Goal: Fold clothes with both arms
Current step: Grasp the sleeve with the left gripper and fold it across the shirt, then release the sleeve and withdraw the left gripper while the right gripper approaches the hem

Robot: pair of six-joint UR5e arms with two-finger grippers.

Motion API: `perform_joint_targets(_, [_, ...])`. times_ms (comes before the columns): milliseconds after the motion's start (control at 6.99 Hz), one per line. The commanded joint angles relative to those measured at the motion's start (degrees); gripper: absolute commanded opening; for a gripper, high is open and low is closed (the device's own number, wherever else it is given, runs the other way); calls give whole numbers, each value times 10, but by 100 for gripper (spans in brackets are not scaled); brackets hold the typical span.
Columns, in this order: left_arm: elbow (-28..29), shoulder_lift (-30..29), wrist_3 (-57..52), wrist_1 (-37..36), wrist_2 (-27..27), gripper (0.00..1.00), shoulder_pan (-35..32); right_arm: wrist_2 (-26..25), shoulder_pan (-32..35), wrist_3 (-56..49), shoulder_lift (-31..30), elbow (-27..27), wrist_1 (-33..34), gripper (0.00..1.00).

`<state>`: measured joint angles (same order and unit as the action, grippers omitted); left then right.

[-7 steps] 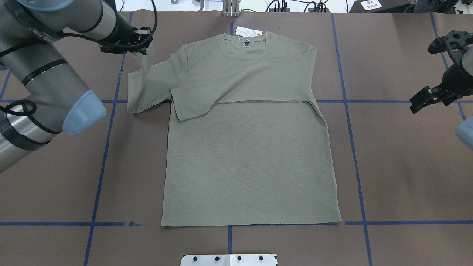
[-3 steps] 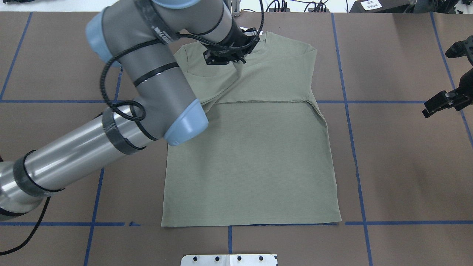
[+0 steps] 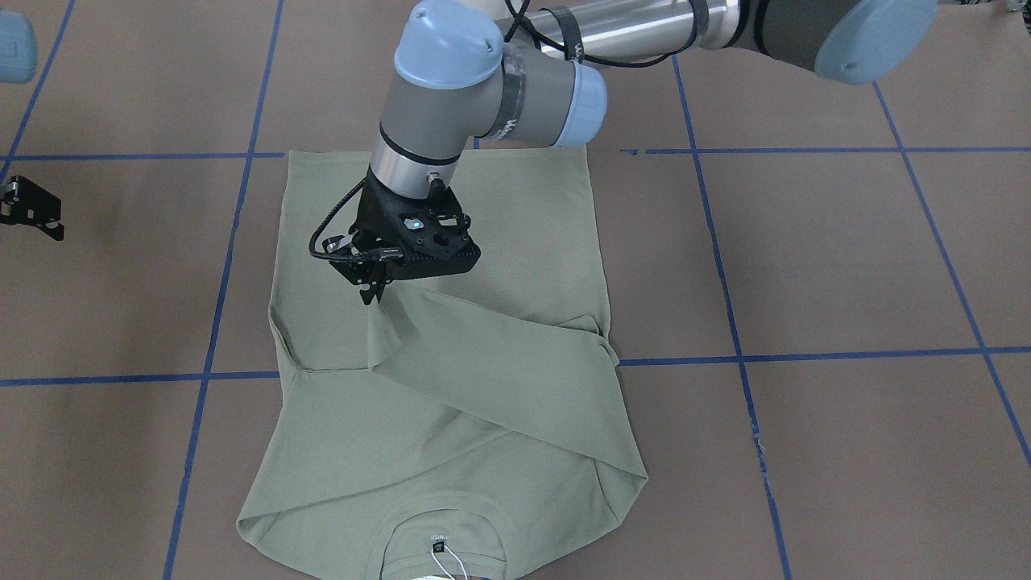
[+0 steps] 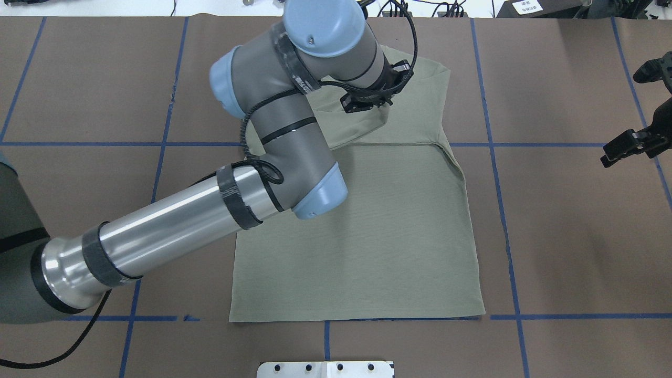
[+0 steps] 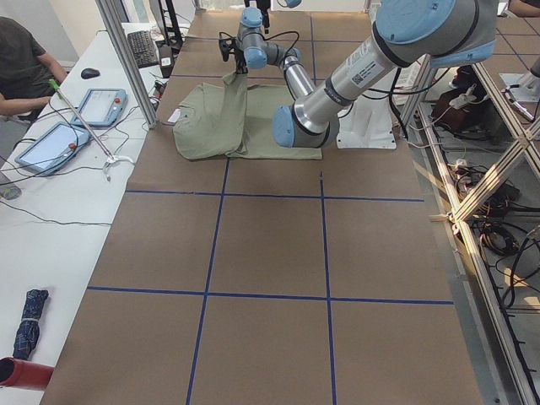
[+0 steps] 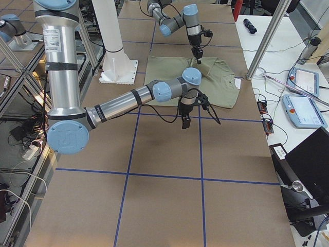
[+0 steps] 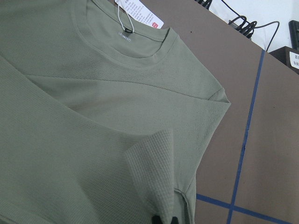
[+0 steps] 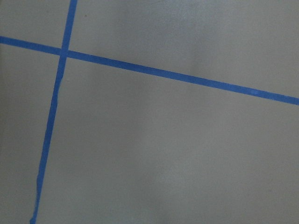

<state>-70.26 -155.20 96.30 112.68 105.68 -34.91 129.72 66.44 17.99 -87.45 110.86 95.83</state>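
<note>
The brown-papered worktop (image 4: 567, 236) carries the shirt (image 4: 367, 236) at its centre, face up. In the overhead view the collar is at 12 o'clock and the hem at 6 o'clock. The body lies flat and full length, with the hem straight along the blue tape line, so no body fold has been made.

The left arm (image 4: 173, 231) reaches in from 8 o'clock, across the chest toward 1 o'clock. The left end effector (image 3: 373, 292) is clenched on the cuff of one sleeve (image 3: 499, 354). The wrist view shows that cuff pinched between the black fingertips and raised off the cloth below. From the shoulder the sleeve runs slantwise across the chest. It is drawn over but not laid down.

The other sleeve (image 4: 415, 128) lies folded inward over the chest, its lower edge running straight from 9 to 3 o'clock.

The right end effector (image 4: 627, 147) hangs over bare worktop at 3 o'clock, well apart from the shirt. It carries nothing that shows, and its jaws stand open.

The collar (image 7: 121, 49) is round and undisturbed, with the white hang tag (image 7: 138, 11) lying just beyond it.

My judgement is that the task is at an early-to-middle stage. One sleeve is in and the second is nearly placed. What is left is to set it down, let go, and then fold the body.
</note>
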Motion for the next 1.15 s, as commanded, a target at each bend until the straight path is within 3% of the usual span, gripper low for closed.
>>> perform_joint_targets(0, [33, -22, 18, 18, -27, 0, 29, 0, 0, 0, 0, -2, 0, 100])
perform_joint_targets(286, [73, -54, 49, 27, -53, 0, 61, 0, 0, 1, 1, -5, 1, 100])
perform_joint_targets(429, [102, -69, 82, 57, -80, 54, 78, 0, 0, 1, 1, -6, 1, 100])
perform_joint_targets(573, [108, -68, 77, 102, -87, 100, 81, 0, -1, 1, 3, -5, 0, 100])
perform_joint_targets(859, [92, -42, 5, 101, -91, 100, 78, 9, -1, 2, 7, -5, 0, 100])
perform_joint_targets(1002, [54, -20, -15, 95, -89, 99, 71, 18, -1, 4, 9, -2, 0, 100])
